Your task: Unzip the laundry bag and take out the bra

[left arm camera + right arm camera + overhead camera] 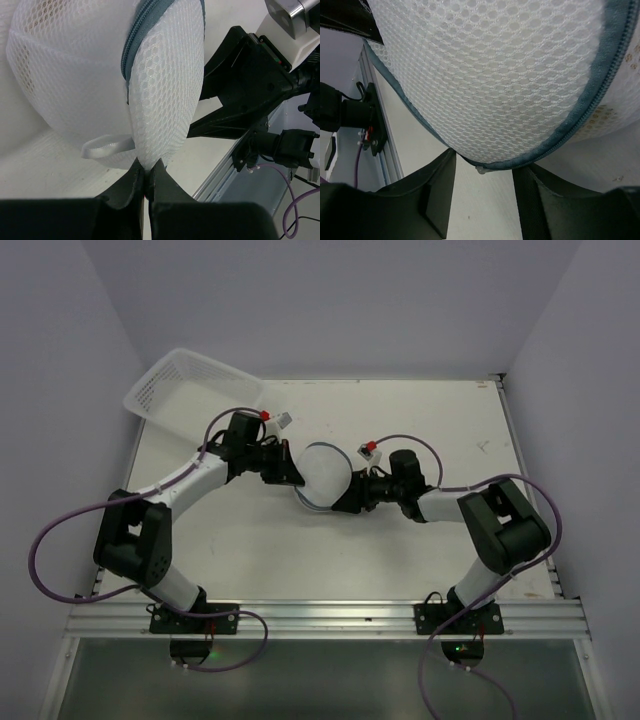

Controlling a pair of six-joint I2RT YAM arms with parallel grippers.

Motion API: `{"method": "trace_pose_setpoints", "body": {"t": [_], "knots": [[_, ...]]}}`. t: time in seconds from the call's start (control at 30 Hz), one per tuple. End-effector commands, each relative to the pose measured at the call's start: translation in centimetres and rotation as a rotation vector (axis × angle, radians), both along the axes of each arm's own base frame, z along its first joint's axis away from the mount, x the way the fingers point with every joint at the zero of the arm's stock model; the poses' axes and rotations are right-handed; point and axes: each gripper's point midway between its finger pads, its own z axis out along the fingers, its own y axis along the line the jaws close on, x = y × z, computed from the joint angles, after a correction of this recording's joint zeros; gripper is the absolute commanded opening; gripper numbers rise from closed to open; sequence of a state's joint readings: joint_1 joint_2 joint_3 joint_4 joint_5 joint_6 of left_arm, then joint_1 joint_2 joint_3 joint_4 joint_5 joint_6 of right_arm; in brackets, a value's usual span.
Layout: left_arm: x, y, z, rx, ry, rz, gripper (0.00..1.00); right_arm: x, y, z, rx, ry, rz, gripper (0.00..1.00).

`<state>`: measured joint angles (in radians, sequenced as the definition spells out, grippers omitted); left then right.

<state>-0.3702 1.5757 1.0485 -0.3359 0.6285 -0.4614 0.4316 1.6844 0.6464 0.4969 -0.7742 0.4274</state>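
Left claw (148,182) pinches the laundry bag (90,75) mesh — zipper (132,45) above.

Left arm (185,490) and right arm (480,515) angle inward, their tips close together.
The left arm stretches up and rightward, and the left pincer (148,175) is pressed tight on a fold of the laundry bag (165,75) mesh. The right arm bends sharply at the elbow and points leftward. The right pincer (484,172) has its fingers spread apart.
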Motion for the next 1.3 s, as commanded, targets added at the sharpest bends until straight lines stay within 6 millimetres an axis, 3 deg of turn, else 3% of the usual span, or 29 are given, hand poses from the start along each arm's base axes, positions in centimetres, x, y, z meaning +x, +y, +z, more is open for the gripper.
{"method": "trace_pose_setpoints", "body": {"t": [0.0, 0.37, 0.67, 0.87, 0.97, 1.27], "knots": [[-0.7, 0.5, 0.7, -0.006, -0.002, -0.012, 0.00, -0.1, 0.1, 1.0, 0.024, -0.049, 0.024, 0.48], [-0.3, 0.9, 0.4, 0.002, -0.003, -0.009, 0.00, -1.2, -0.7, 1.0, -0.006, -0.058, 0.026, 0.31], [-0.1, 0.7, 0.5, -0.005, -0.004, -0.012, 0.00, -0.9, -0.5, 1.2, -0.001, -0.065, 0.032, 0.20], [-0.1, 0.7, 0.5, -0.007, 0.000, -0.015, 0.00, -0.4, -0.7, 0.4, -0.022, -0.058, 0.004, 0.40], [-0.1, 0.6, 0.7, -0.011, -0.003, -0.019, 0.00, -0.3, -0.6, -0.1, -0.031, -0.051, 0.000, 0.45], [0.0, 0.5, 0.6, -0.019, 0.013, -0.022, 0.00, 0.2, -0.6, -0.6, -0.030, -0.067, -0.009, 0.49]]}}
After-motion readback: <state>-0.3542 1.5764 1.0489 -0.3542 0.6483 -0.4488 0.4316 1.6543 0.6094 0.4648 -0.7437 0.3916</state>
